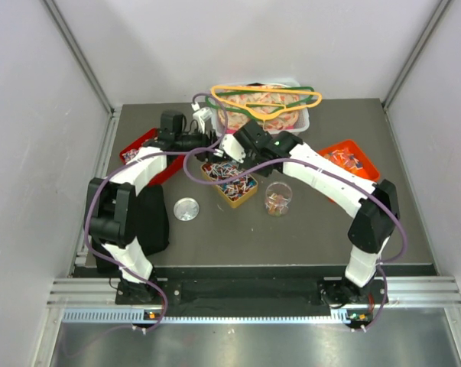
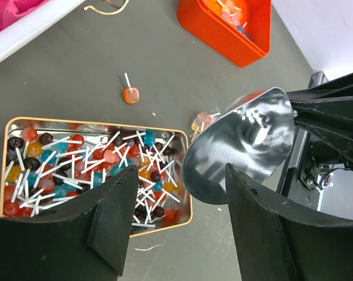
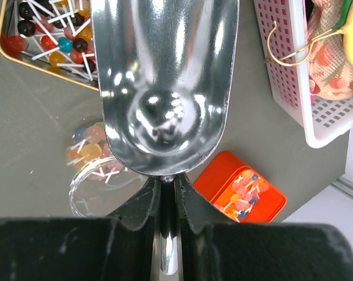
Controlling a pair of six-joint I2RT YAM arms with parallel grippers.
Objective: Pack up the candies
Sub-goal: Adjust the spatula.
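Note:
The candies are small lollipops with white sticks, heaped in a gold tin point(image 1: 232, 182) that also shows in the left wrist view point(image 2: 94, 170) and the right wrist view point(image 3: 41, 35). Some lie in a clear jar point(image 1: 277, 198) point(image 3: 97, 158). My right gripper point(image 1: 241, 145) point(image 3: 167, 184) is shut on the handle of a shiny metal scoop point(image 3: 164, 88) point(image 2: 240, 146). The scoop is empty and hangs above the table between the tin and the jar. My left gripper point(image 1: 207, 140) point(image 2: 185, 216) is open and empty, above the tin's back edge. One loose lollipop point(image 2: 131, 93) lies on the table.
A round metal lid point(image 1: 186, 208) lies left of the jar. An orange tray with a few candies sits at the right point(image 1: 349, 160) point(image 3: 243, 190) point(image 2: 229, 23) and a red one at the left point(image 1: 141, 147). A white basket point(image 1: 303, 118) point(image 3: 287, 58) with cloth and coloured hangers stands at the back.

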